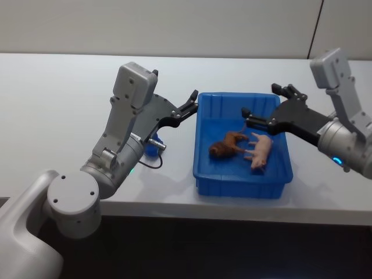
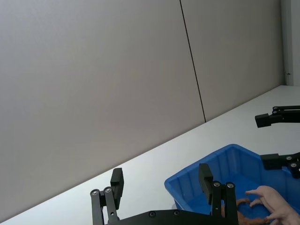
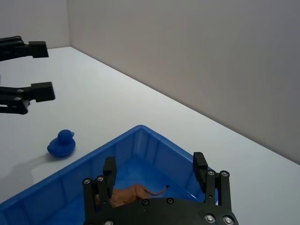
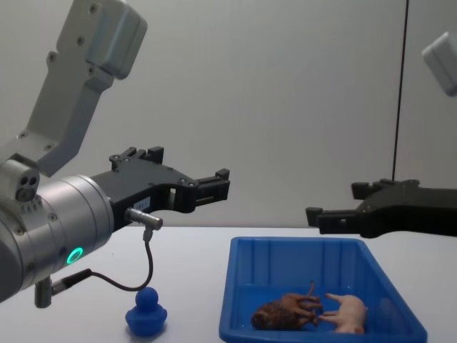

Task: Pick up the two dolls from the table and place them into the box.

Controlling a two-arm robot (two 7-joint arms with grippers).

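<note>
A: Where are the dolls?

B: Both lie in the box (image 1: 241, 187). The brown lion doll (image 1: 228, 145) is on the floor near the middle, and the pink pig doll (image 1: 260, 150) is right beside it on the robot's right. In the chest view the two look as if they touch.

A: And the box?

B: It sits on the white table (image 1: 58, 104), near the front edge.

A: The grippers?

B: The right gripper (image 1: 260, 103) hangs over the far right part of the box, above the dolls, with its jaws spread and nothing between them. The left gripper (image 1: 189, 107) is raised just beyond the box's far left corner. Its jaws are released too and hold nothing.

A: Anything else on the table?

B: A small blue duck (image 4: 146, 312) stands on the table to the left of the box, under the left arm.
</note>
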